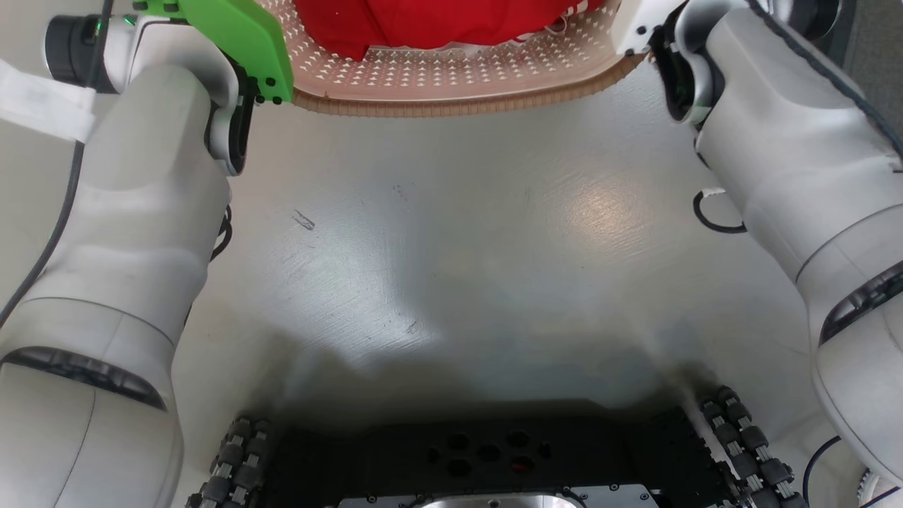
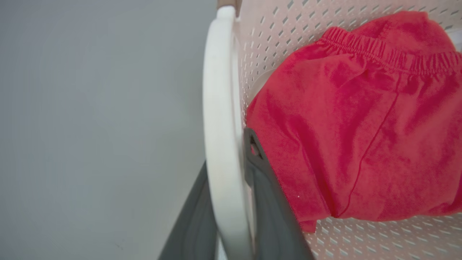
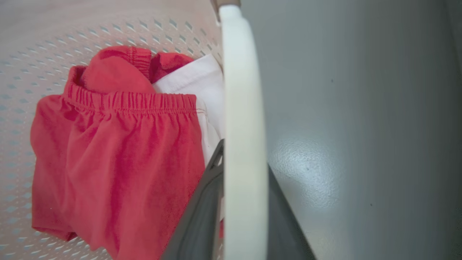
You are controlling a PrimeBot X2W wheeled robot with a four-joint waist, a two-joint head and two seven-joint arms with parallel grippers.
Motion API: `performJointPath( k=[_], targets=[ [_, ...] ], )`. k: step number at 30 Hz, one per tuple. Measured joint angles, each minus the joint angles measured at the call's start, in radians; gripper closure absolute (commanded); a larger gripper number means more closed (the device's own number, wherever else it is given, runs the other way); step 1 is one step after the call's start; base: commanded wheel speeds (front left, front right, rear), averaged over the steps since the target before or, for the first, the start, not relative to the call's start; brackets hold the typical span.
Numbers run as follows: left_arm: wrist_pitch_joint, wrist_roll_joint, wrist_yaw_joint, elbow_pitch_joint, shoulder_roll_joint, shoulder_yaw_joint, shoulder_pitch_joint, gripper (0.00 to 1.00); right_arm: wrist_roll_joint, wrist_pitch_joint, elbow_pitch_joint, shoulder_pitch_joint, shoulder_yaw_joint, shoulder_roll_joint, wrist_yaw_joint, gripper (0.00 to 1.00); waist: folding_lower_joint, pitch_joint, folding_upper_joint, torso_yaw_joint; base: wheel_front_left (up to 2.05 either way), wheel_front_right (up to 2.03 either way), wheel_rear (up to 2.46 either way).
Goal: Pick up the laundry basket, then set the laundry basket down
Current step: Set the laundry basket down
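The laundry basket (image 1: 458, 74) is seen at twelve o'clock in the head view; whether it rests on the pale floor (image 1: 451, 268) or is raised cannot be told. It is judged light and fairly stiff: thin perforated plastic, loaded only with a red garment (image 2: 361, 126) and a white cloth (image 3: 202, 83). Some flex in the walls and some slip on the smooth handles are to be expected. Hold is best taken evenly at both side handles. In the left wrist view the left handle (image 2: 216, 101) is run from six to twelve o'clock through the left gripper (image 2: 227, 162), one finger kept outside, one inside against the garment. The right handle (image 3: 240, 90) is flanked likewise by the right gripper (image 3: 243, 162). Both finger pairs appear clenched on their handles.
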Motion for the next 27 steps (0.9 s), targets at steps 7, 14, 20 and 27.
performJointPath(
  k=[7,14,20,27],
  targets=[
    [0.004,0.010,-0.007,0.049,-0.004,-0.015,0.014,0.00,0.002,0.001,0.005,0.016,0.000,0.000,0.000,0.00,0.0001,-0.017,0.0000,0.001,0.00,0.00,0.00],
    [0.000,0.008,-0.008,0.065,-0.005,-0.015,0.024,0.00,0.009,-0.001,0.007,0.026,0.001,0.000,0.000,0.00,0.0000,-0.054,0.0000,0.003,0.00,0.00,0.00],
    [-0.009,0.006,-0.012,0.077,-0.005,-0.013,0.037,0.00,0.010,-0.005,0.013,0.044,0.002,0.000,0.000,0.00,0.0001,-0.097,0.0000,0.004,0.00,0.00,0.00],
    [-0.035,0.005,-0.024,0.072,-0.005,-0.009,0.052,0.00,0.010,-0.013,0.016,0.057,-0.003,0.000,0.000,0.00,0.0000,-0.161,0.0000,0.003,0.00,0.00,0.00]
  ],
)
